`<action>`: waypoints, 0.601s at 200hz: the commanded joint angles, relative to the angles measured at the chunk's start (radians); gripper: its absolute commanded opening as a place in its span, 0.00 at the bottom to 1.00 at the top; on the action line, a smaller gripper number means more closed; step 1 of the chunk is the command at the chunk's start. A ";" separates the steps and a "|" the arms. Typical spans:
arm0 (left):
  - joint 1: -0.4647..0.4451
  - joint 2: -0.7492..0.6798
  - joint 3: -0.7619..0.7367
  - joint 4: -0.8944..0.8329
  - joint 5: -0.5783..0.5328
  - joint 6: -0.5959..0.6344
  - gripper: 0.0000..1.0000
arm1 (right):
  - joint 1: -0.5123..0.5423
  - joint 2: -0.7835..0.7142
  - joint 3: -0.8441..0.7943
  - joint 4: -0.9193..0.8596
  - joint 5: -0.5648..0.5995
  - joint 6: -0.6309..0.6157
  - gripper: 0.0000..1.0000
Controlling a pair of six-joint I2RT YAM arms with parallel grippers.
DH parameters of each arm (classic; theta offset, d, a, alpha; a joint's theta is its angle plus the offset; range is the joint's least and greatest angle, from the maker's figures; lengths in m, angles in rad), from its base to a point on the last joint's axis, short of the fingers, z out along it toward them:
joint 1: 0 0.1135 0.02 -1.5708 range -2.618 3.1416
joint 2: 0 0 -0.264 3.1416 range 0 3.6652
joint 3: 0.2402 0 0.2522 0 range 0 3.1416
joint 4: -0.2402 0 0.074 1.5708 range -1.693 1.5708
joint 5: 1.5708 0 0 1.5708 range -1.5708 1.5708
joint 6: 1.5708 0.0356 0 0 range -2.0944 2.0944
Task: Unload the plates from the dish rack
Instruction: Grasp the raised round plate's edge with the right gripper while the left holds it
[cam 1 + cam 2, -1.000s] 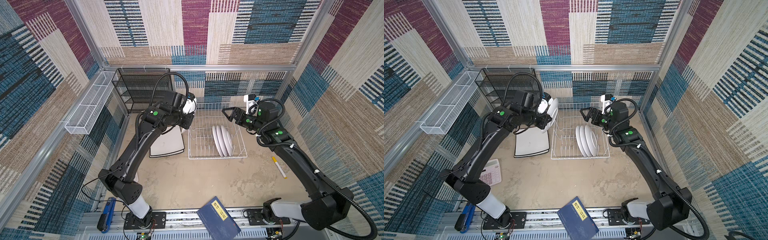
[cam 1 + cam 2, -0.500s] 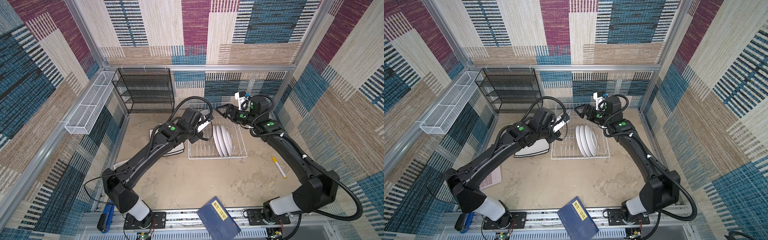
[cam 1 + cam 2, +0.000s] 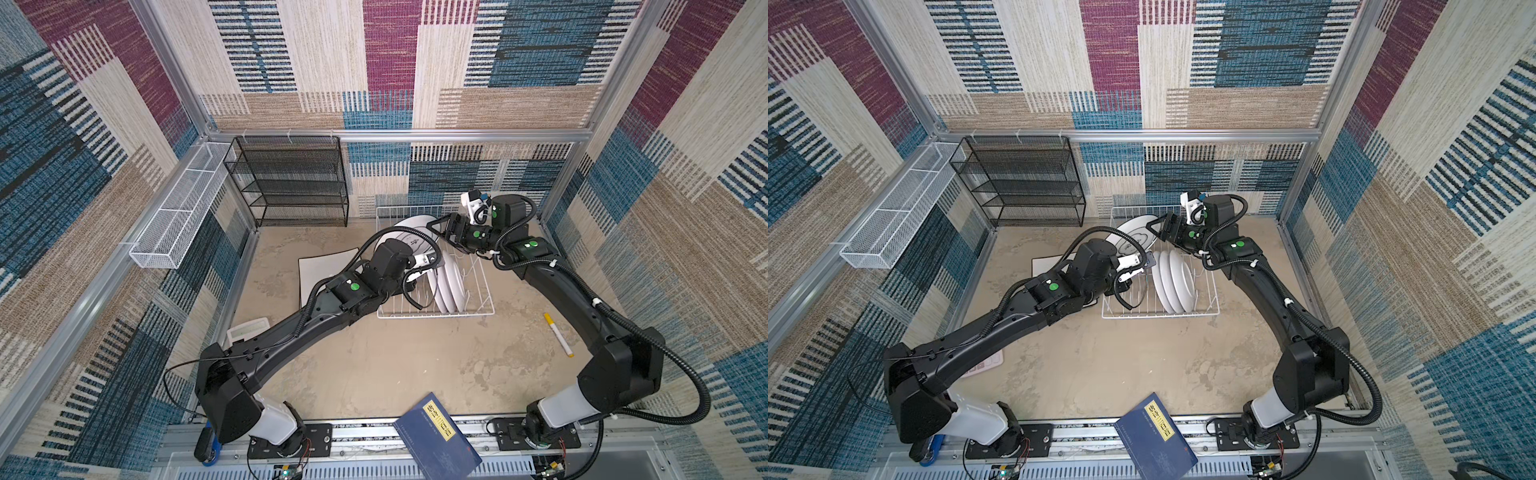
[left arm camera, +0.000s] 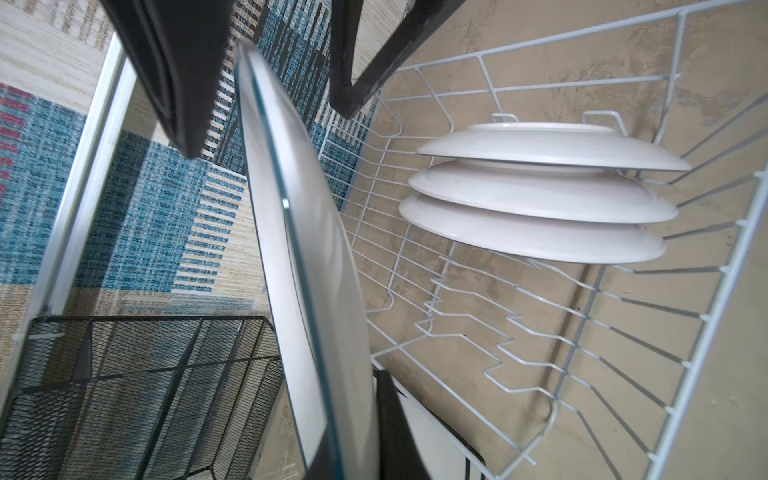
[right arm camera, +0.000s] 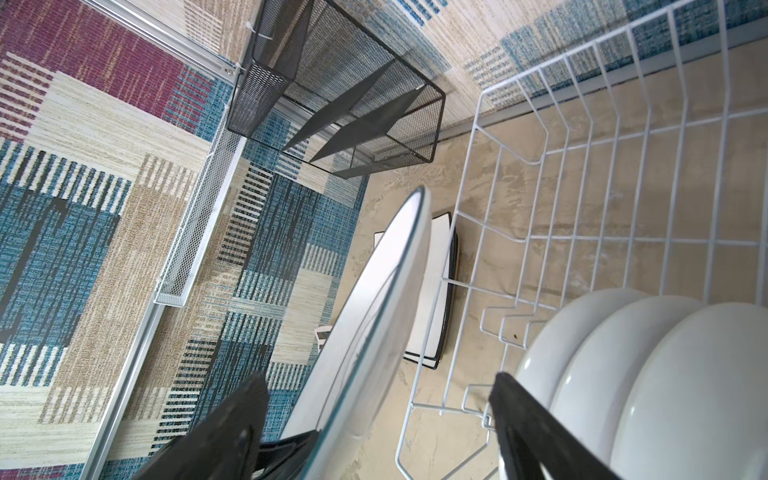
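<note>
- Over the far left corner of the dish rack [image 3: 436, 316], a round plate [image 3: 409, 237] is held on edge and tilted. It appears to be clear of the wire tines and touches no other plate.
- Left gripper [image 3: 432, 262]: the fingers are pressed together on the plate's near rim, one on each face. The left wrist view shows both fingers, pinching the plate's edge.
- Right gripper [image 5: 378, 380]: the fingers are spread and straddle the opposite rim, one on each side. A visible gap remains on both sides, so neither finger touches.
- Three white plates [image 3: 449, 282] stand upright and close together in the right half of the rack, well apart from the held plate.
- Square plates [image 3: 324, 270] lie stacked flat on the table [image 3: 374, 365], just beside the rack's left side.
- Handling, as a judgement: the held plate has a glassy, greenish edge and a smooth face. It is probably stiff, brittle and slippery. It also looks heavy for a pinch at one point, so it may swing about that grip.
- Where to hold, as a judgement: grip the rim with the fingers well past the edge and flat on both faces. A second hold on the opposite rim would steady it.
- The standing plates offer only their upper rims, and the gaps between them look narrow, so the outermost is the easiest to take.
</note>
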 commanded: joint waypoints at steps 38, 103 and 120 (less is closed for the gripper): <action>-0.027 0.008 -0.054 0.187 -0.095 0.132 0.00 | 0.002 0.038 0.003 -0.050 -0.075 0.007 0.69; -0.053 0.032 -0.089 0.252 -0.139 0.207 0.00 | 0.002 0.068 -0.008 -0.034 -0.137 0.030 0.49; -0.054 0.037 -0.096 0.275 -0.153 0.222 0.00 | 0.002 0.066 -0.015 -0.027 -0.139 0.037 0.44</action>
